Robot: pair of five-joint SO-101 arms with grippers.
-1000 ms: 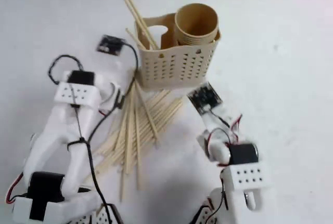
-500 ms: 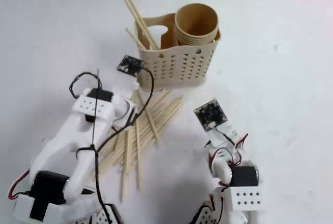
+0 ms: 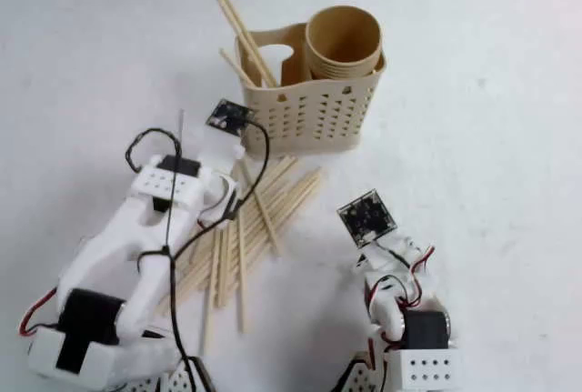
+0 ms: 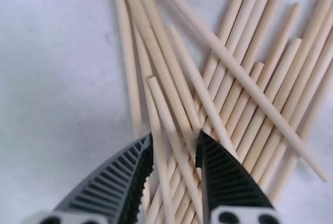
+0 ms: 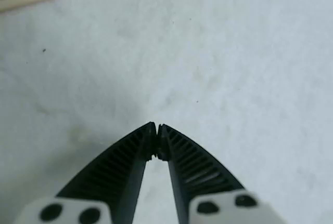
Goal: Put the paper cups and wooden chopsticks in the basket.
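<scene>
White table [image 3: 509, 137], matte, a bit grainy up close, so sticks shouldn't skate much on it.

Basket [image 3: 309, 119] stands toward the far side: cream plastic, stiff perforated walls w/ handle cut-outs. Prob. light enough to shove if bumped.

Paper cups [image 3: 344, 42] already sit nested inside it at one end. Tan, thin-walled, crushable, best held at the rim w/ a soft squeeze. A few sticks lean out of the basket's other end.

Wooden chopsticks [image 3: 264, 206] left on the table lie in a loose fan just in front of the basket, crossing each other. Pale, smooth, round, tapered, rigid and v. light. They'll roll and pivot if pinched near an end, so a mid-length hold across one or two is safer. Overlapped ones may drag neighbours up.

Left gripper [image 4: 174, 141] is low over the pile, ribbed dark fingers parted w/ approx two sticks running btwn them. Straddling, not pinching yet, as far as I can tell.

Right gripper [image 5: 157, 128] hangs over bare table beside the pile, tips pressed together, nothing in it.
</scene>
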